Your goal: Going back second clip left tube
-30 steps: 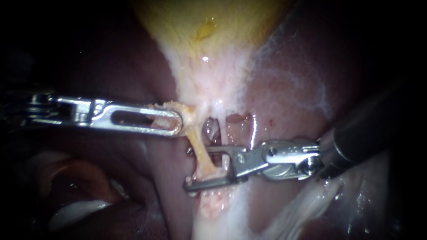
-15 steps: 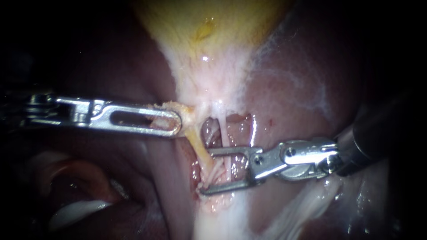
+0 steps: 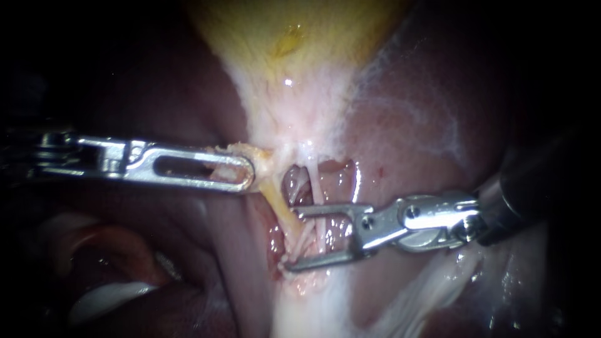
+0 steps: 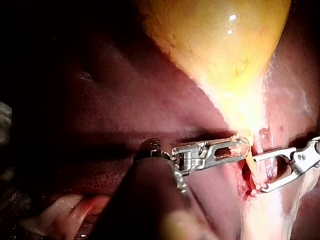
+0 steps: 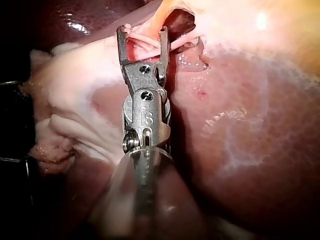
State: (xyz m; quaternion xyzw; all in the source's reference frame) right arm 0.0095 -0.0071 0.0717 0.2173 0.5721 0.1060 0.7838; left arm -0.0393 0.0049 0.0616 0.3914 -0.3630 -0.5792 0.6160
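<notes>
Nearest the endoscope, at the bottom centre of the frame, a pale band of tissue (image 3: 307, 313) runs up toward the working site. Just above it, right of centre, my right instrument (image 3: 290, 240) comes in from the right edge with its end effector spread wide, one jaw high and one low. The left tube (image 3: 278, 209), a yellow cord slanting down to the right, lies between those jaws near their tips and is not clamped (the right wrist view shows the same straddle from behind the shaft). A thinner pale strand (image 3: 316, 188) hangs just to the right of that tube and also crosses the gap of the open end effector. Whether a clip sits on the tube I cannot tell. Farther up, left of centre, my left instrument (image 3: 252, 174) reaches in from the left edge, its end effector closed flat on a bit of yellowish tissue (image 3: 264, 159) at the top end of the left tube. Dark red liver (image 3: 413, 144) lies on both sides. Farthest, at the top centre, the yellow gallbladder (image 3: 300, 37) narrows down into a whitish neck above the tubes.
</notes>
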